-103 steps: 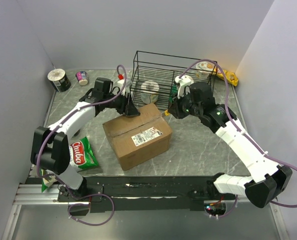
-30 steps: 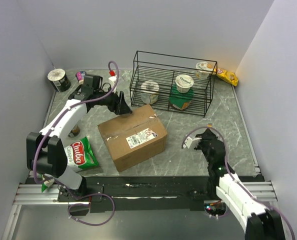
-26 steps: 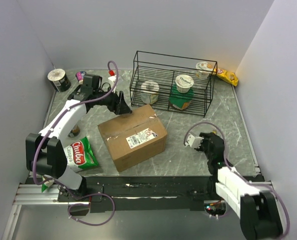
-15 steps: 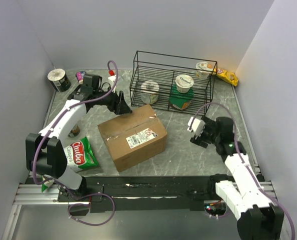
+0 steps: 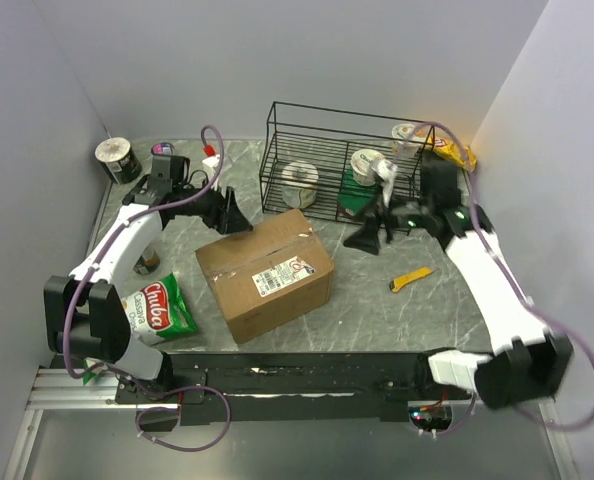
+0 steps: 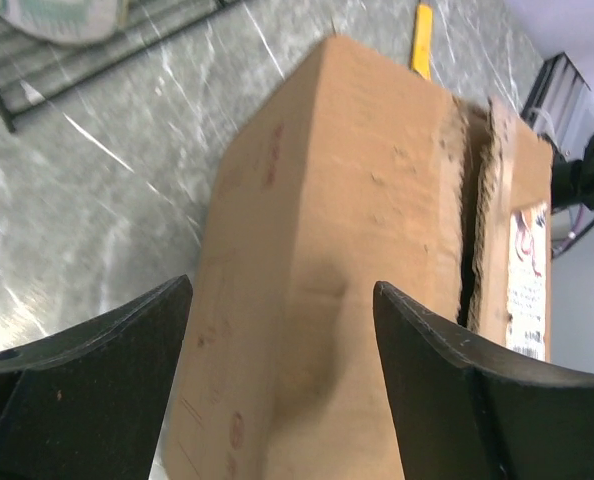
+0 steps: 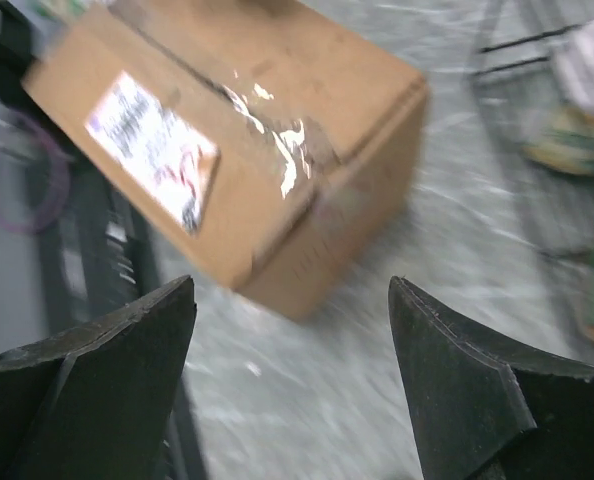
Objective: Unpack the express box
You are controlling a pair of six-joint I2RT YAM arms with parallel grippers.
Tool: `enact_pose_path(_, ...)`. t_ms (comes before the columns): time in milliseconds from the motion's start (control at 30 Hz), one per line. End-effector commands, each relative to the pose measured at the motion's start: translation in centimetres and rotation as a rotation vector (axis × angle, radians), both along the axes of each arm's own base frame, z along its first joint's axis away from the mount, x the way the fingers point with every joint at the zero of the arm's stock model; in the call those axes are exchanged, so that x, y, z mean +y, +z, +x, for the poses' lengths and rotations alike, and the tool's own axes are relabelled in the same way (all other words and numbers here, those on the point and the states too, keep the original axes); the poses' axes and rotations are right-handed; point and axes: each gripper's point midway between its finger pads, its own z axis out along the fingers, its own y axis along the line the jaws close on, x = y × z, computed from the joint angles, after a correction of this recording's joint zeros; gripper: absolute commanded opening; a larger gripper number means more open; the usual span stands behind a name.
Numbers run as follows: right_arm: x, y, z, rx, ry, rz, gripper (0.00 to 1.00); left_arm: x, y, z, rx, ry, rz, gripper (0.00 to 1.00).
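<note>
Grey marbled tabletop (image 5: 377, 300) fills the space between pale lilac walls (image 5: 277, 60). At its middle sits the express box (image 5: 267, 272), a brown corrugated cardboard carton lying at an angle with its white printed label facing up.

The left gripper (image 5: 227, 215) hangs at the carton's far-left top corner, its black jaws spread wide and holding nothing. In the left wrist view the cardboard lies under and between the two fingers (image 6: 87, 390); whether they touch it cannot be told. A ragged gap shows along the top seam there.

The right gripper (image 5: 367, 235) hovers to the right of the carton, just in front of a black wire basket (image 5: 322, 140). Its jaws also stand wide apart and empty. Its wrist view is smeared by motion, yet shiny tape on the seam can be made out.

A slim yellow cutter (image 5: 411, 279) lies on the table, right of the carton.

Inside the basket are a white disc-shaped roll (image 5: 300, 180), a white-lidded cup (image 5: 367, 163) and a green package (image 5: 355, 195), partly hidden by the right arm. A green Chuba snack bag (image 5: 162, 307) lies left of the carton.
</note>
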Motion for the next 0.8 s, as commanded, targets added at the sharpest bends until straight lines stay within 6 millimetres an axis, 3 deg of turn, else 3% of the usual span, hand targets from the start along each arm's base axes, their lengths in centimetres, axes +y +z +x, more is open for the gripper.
enact_pose_path(0, 4.2, 2.8, 1.1, 0.165, 0.104, 0.178, 0.85, 0.3, 0.4, -2.3, -0.024, -0.049, 0.003, 0.79)
enact_pose_path(133, 6.1, 1.8, 2.5, 0.230, 0.134, 0.188, 0.86, 0.8, -0.5, -2.7, -0.011, -0.029, 0.025, 0.80)
enact_pose_path(300, 7.7, 1.4, 2.2, 0.282, 0.198, 0.199, 0.85, 1.3, -1.9, -2.3, 0.020, 0.030, 0.044, 0.78)
enact_pose_path(500, 9.1, -0.5, 2.9, 0.370, 0.187, 0.189, 0.84, 1.2, -1.9, -1.8, 0.014, 0.049, 0.035, 0.77)
enact_pose_path(767, 9.4, -2.4, 2.9, 0.413, 0.170, 0.145, 0.80, 1.2, -2.0, -2.0, 0.025, 0.054, 0.027, 0.77)
